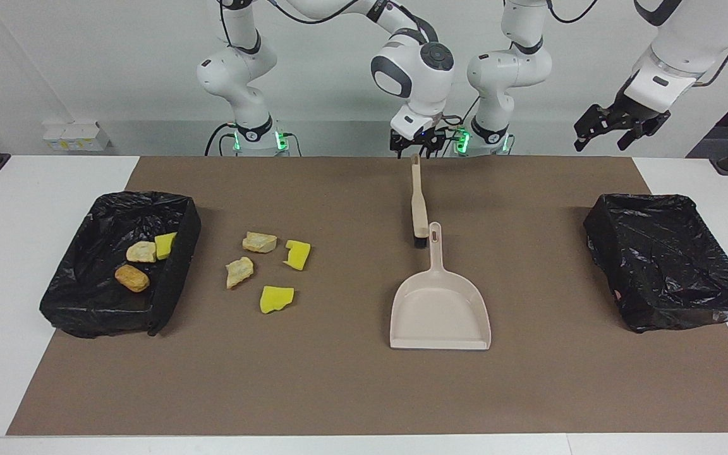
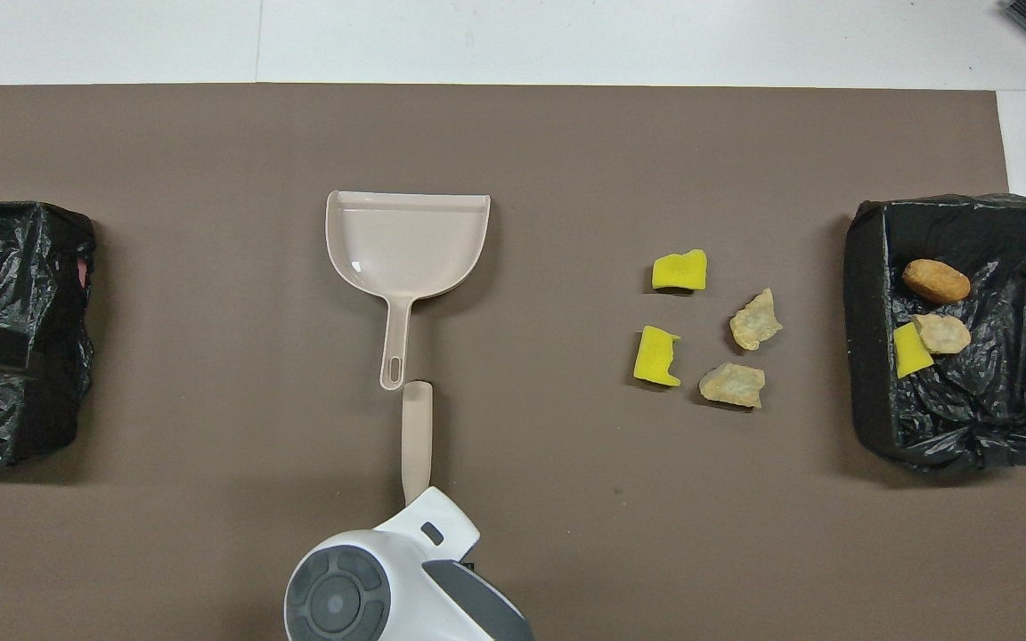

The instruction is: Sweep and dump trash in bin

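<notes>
We see the right gripper [image 1: 416, 144] raised over the mat's [image 1: 351, 392] edge nearest the robots, above the brush [image 1: 419, 202] handle's tip; we cannot tell whether its fingers touch the handle. The left gripper [image 1: 617, 129] waits with fingers apart, up over the desk's left-arm end. Four scraps [image 1: 267, 265] lie on the mat beside the bin [image 1: 168, 278] at the right arm's end; three more [image 1: 143, 259] lie inside it. The dustpan [image 1: 440, 309] rests mid-mat.

3 scraps [image 1: 143, 258] in bin [image 1: 73, 303], 4 [image 1: 267, 265] beside.
</notes>
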